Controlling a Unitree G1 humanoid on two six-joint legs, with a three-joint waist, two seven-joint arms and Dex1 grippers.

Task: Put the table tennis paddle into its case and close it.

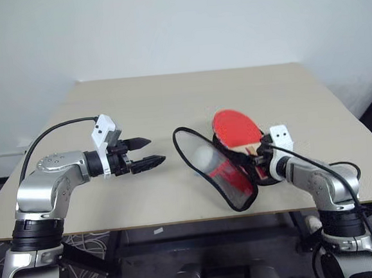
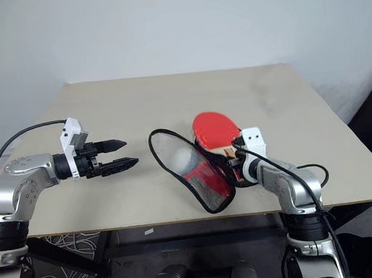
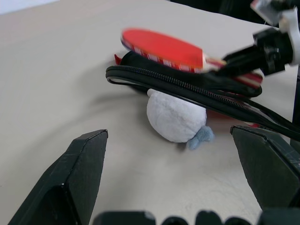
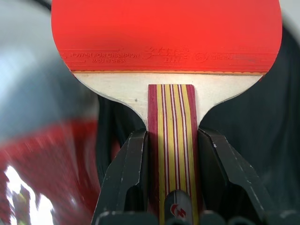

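We see the right gripper [image 4: 171, 159] clamped on the striped handle of the paddle [image 1: 235, 127]. The paddle's long axis runs from the handle, nearest the desk's [image 1: 170, 95] front edge, to the red face pointing toward the far edge, above the open case [image 1: 222, 171] near the middle of the front edge. The left gripper [image 1: 145, 152] hovers beside the case, jaws spread wide and empty. Its wrist view reveals a pale fuzzy ball [image 3: 176, 117] against the case's zip edge.
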